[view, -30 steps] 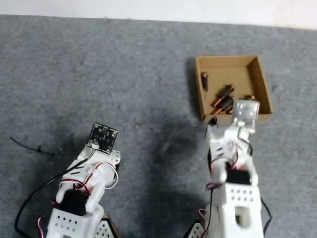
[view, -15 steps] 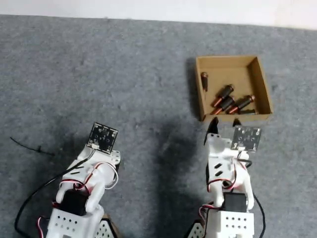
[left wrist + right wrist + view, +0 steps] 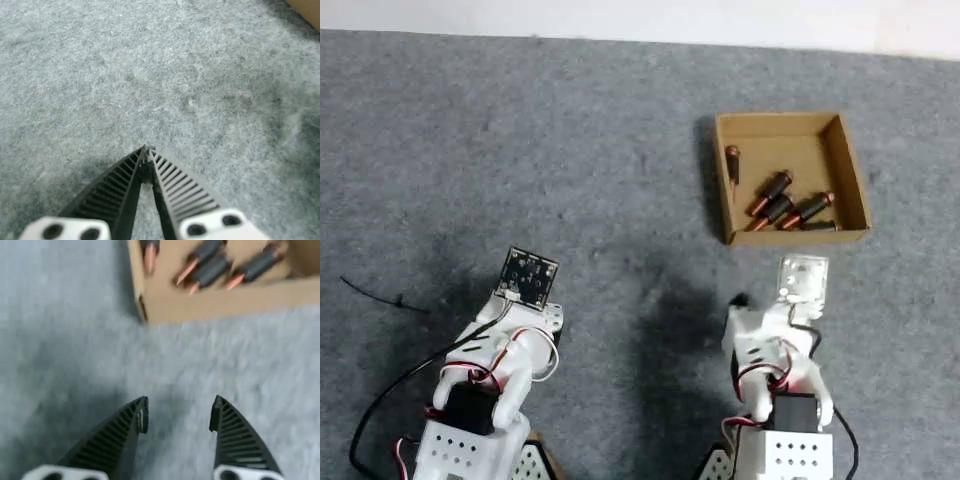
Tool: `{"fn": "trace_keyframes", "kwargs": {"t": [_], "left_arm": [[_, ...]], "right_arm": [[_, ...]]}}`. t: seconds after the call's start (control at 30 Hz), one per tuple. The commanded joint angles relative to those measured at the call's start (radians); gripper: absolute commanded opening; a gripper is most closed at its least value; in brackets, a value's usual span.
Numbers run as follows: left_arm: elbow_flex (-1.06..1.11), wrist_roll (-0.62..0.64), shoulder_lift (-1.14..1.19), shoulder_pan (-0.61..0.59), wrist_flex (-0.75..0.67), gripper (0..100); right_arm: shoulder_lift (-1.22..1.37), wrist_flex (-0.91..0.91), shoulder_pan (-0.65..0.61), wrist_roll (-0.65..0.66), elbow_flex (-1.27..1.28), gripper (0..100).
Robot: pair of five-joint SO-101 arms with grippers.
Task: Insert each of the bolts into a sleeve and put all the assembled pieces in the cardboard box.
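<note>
The right gripper point(image 3: 180, 410) had drawn back toward the near side. A second earlier it stood over the near wall of the cardboard box point(image 3: 722, 180); now it hung above the grey carpet point(image 3: 570, 150), apart from the box, its fingers spread wide with nothing between them. The bolt-and-sleeve pieces point(image 3: 772, 190) lay inside the box at the far right, one alone by the left wall and the others clustered toward the near wall, as half a second before. The left gripper point(image 3: 148, 150) had kept its place at the near left, fingertips pressed together and holding nothing.
</note>
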Motion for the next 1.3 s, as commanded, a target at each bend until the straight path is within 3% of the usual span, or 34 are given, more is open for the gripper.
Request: {"fn": "trace_keyframes", "kwargs": {"t": [0.0, 0.17, 0.57, 1.03, 1.27], "left_arm": [[0.021, -0.008, -0.008, -0.008, 0.008, 1], [0.021, -0.009, -0.012, -0.01, 0.109, 1], [0.021, -0.009, -0.012, -0.012, 0.374, 1], [0.021, -0.009, -0.012, -0.223, 0.39, 1], [0.021, -0.009, -0.012, -0.236, 0.39, 1]], "right_arm": [[-0.018, 0.084, -0.008, -0.002, 0.156, 18.5], [-0.027, 0.193, -0.005, -0.003, 0.156, 18.5], [-0.027, 0.193, -0.005, -0.003, 0.156, 18.5], [-0.027, 0.193, -0.005, -0.003, 0.156, 18.5], [-0.027, 0.193, -0.005, -0.003, 0.156, 18.5]]}}
